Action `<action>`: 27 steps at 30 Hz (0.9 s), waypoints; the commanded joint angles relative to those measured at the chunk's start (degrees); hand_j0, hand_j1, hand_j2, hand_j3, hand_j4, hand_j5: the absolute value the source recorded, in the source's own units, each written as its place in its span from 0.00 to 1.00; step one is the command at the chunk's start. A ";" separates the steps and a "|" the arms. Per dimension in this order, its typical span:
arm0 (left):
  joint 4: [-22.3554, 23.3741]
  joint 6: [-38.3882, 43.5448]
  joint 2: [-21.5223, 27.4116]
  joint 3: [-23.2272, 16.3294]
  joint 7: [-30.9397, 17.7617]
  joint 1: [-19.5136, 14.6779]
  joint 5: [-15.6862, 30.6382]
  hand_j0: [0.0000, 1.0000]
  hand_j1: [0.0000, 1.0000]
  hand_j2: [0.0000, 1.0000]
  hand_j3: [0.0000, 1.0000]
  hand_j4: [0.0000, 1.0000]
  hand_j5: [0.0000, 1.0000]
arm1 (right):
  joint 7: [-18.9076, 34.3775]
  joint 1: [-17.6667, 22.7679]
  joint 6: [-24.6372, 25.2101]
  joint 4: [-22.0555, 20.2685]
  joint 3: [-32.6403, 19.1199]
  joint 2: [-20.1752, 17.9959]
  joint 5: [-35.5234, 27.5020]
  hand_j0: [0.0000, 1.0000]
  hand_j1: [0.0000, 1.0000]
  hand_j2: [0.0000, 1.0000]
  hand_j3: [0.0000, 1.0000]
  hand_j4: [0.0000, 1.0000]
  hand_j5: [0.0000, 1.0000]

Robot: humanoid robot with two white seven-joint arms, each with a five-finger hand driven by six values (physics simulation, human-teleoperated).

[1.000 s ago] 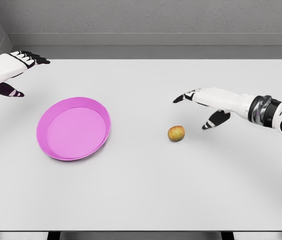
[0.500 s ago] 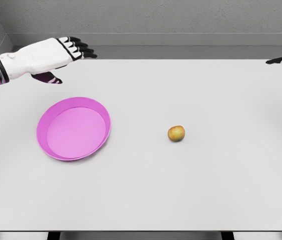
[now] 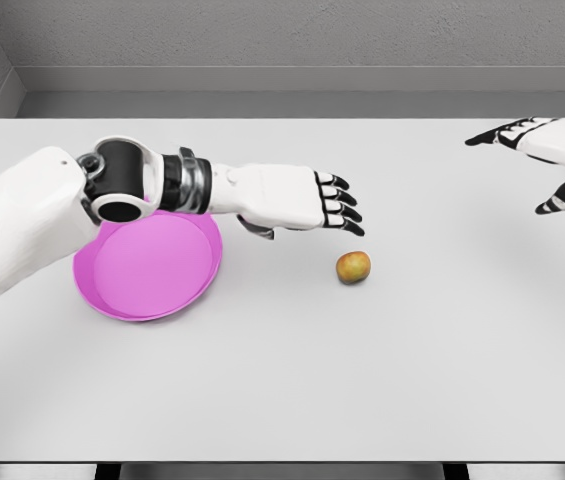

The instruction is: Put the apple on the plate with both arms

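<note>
At the far left the robot's left arm now fills much of the view; half a second ago only its forearm showed at the upper left edge, near the back of the desk. The arm has swung across and forward, so that its dark elbow joint and banded wrist pass over the back rim of the pink plate and hide part of it. The plate itself lies where it did before, on the left half of the desk, with nothing on it.

The left hand has travelled from the rear left corner to the middle of the desk. Its palm faces down, its black-tipped fingers are stretched out and slightly spread, and it holds nothing. The fingertips point to the right and end just above and left of the apple; whether they are clear of the desk surface cannot be told.

The apple, yellow-green with a reddish flush, sits on the bare desk right of the plate and well apart from it, unmoved across all three moments.

At the right edge the right hand has come back further into view than half a second ago, fingers extended and apart, thumb hanging below, empty and well away from the apple.
</note>
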 commanded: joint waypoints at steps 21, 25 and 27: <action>7.73 0.09 -11.13 -10.98 -3.10 -6.24 -4.27 1.00 1.00 1.00 1.00 1.00 1.00 | -0.01 0.00 0.07 -0.34 0.44 0.74 -0.15 1.00 1.00 1.00 1.00 1.00 1.00; 8.17 0.09 -11.75 -11.16 -5.20 -6.42 -4.18 1.00 1.00 1.00 1.00 1.00 1.00 | -0.01 0.00 0.07 -0.34 0.71 0.74 -0.15 1.00 1.00 1.00 1.00 1.00 1.00; 8.70 0.09 -12.63 -11.69 -5.29 -6.50 -4.18 1.00 1.00 1.00 1.00 1.00 1.00 | -0.01 0.00 0.07 -0.34 0.79 0.74 -0.15 1.00 1.00 1.00 1.00 1.00 1.00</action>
